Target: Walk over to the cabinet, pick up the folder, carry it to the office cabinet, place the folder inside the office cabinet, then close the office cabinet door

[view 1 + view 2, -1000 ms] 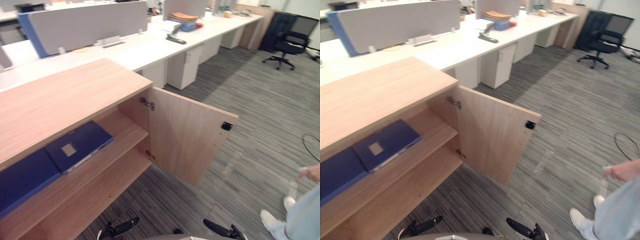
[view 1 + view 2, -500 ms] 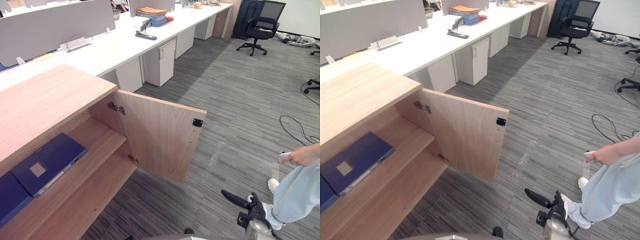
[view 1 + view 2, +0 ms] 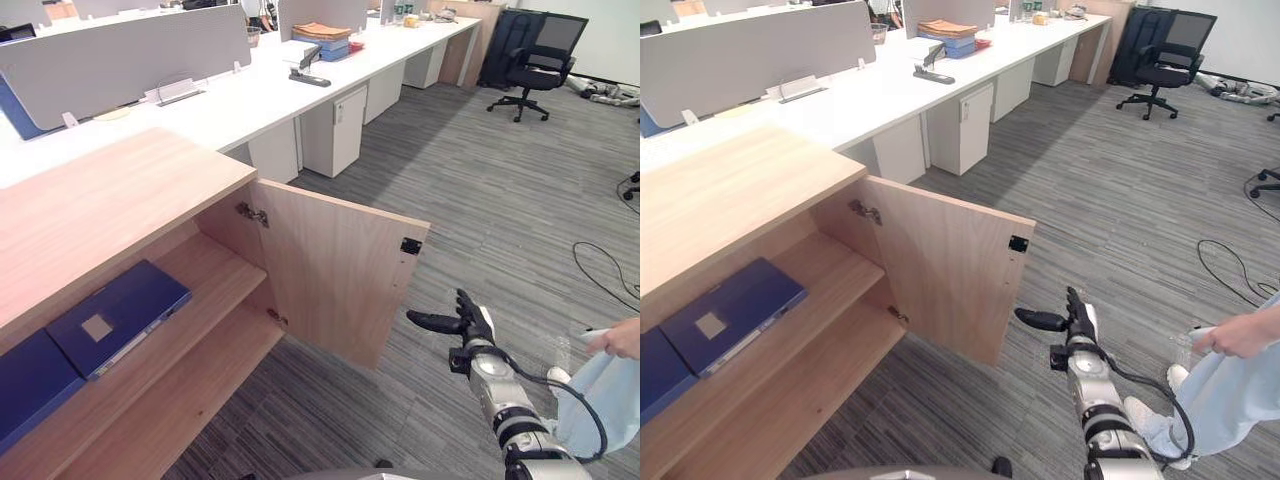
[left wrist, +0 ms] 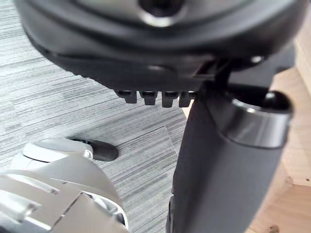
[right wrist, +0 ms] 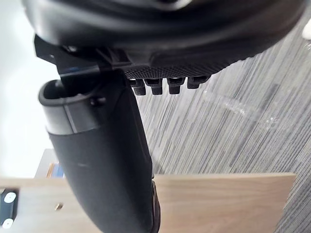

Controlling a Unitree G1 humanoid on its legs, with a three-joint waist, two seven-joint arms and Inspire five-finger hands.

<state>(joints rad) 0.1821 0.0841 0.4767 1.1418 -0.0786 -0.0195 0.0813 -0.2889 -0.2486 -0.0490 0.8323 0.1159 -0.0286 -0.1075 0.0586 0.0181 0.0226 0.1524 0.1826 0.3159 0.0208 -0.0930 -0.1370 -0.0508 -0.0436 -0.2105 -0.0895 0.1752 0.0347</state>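
R hand point(image 3: 468, 328) held out low beside open cabinet door point(image 3: 335, 265), fingers straight, nothing gripped. L hand point(image 4: 146, 53) relaxed, empty. Blue folder point(image 3: 120, 315) laid on shelf point(image 3: 215, 285), well apart from R hand.

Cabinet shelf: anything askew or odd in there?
The blue folder lies flat but slightly turned against the shelf edge, close by a second blue folder. The cabinet door stands open. Nothing looks spilled or damaged.

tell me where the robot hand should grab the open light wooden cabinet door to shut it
On the light wooden cabinet door, probably the free vertical edge by the black catch, reached from the right where the right robot hand is. That edge stands farthest from the metal hinges, so it should swing easiest.
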